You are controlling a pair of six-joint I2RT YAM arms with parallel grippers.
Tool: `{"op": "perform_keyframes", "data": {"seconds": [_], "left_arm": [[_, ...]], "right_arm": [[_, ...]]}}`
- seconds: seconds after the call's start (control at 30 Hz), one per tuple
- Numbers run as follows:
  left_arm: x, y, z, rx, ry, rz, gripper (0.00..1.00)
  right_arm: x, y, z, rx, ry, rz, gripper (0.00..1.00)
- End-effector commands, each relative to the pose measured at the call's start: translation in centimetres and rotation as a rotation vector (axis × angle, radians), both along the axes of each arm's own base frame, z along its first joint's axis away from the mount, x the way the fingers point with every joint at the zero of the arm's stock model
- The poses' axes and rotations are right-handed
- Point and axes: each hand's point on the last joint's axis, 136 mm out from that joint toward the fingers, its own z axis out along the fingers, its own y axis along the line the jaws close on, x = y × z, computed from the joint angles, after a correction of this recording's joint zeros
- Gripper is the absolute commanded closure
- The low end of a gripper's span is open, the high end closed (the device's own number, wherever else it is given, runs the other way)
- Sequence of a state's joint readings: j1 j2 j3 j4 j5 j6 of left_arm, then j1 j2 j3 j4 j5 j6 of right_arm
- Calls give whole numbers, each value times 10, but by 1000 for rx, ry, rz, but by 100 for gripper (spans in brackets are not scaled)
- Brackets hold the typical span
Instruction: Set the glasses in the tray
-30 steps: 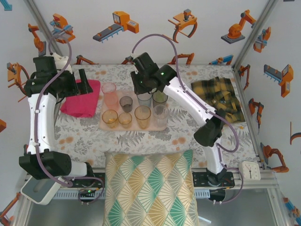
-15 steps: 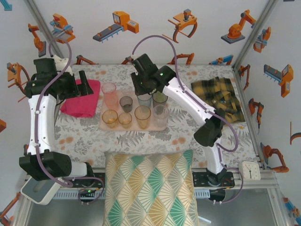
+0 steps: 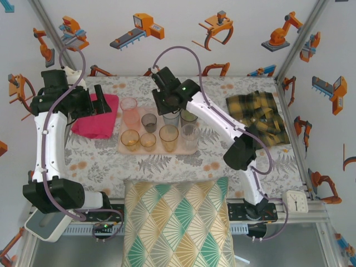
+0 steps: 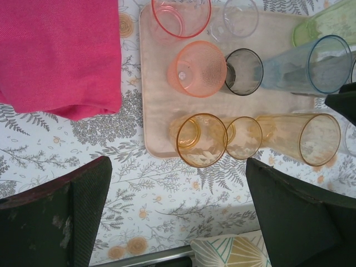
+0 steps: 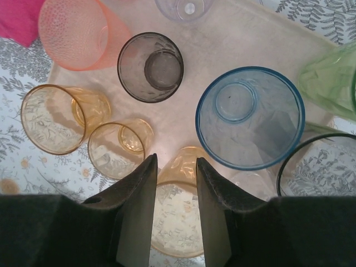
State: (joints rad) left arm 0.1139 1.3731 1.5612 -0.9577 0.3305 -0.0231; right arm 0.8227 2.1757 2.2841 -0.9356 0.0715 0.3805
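The pale pink tray (image 3: 192, 149) lies mid-table with several glasses standing in it: pink (image 3: 129, 111), grey (image 3: 149, 121), blue (image 3: 171, 118), green (image 3: 189, 115), amber (image 3: 130, 139) and clear (image 3: 189, 132). My right gripper (image 3: 168, 104) hovers over the tray's far side, beside the blue glass (image 5: 250, 117). Its jaws (image 5: 175, 178) are narrowly open with nothing between them, and a tall amber glass (image 5: 175, 228) stands below the gap. My left gripper (image 3: 100, 99) hangs over the pink cloth, wide open and empty (image 4: 178, 194). From there I see the tray (image 4: 161, 111) and an amber glass (image 4: 201, 140).
A bright pink folded cloth (image 3: 95, 119) lies left of the tray. A yellow-and-black plaid cloth (image 3: 258, 114) is at the right. A patterned cushion (image 3: 178, 222) covers the near edge between the arm bases, and a white clock (image 3: 295, 201) sits near the right base.
My right gripper has moved a little lower over the tray, its jaws spreading slightly. The left arm has stayed put.
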Motion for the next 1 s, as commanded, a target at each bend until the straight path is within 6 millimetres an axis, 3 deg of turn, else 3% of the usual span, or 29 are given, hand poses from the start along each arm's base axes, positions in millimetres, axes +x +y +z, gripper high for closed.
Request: {"op": "perform_keyframes", "data": {"seconds": [0.0, 0.57, 0.97], "left_arm": [[-2, 0, 3, -14, -9, 5, 1], [-1, 1, -4, -7, 4, 7, 1], [0, 2, -7, -5, 10, 7, 1]], "right_arm": [[9, 8, 10, 14, -45, 5, 65], [25, 15, -30, -54, -27, -14, 65], [31, 13, -42, -76, -19, -25, 67]]}}
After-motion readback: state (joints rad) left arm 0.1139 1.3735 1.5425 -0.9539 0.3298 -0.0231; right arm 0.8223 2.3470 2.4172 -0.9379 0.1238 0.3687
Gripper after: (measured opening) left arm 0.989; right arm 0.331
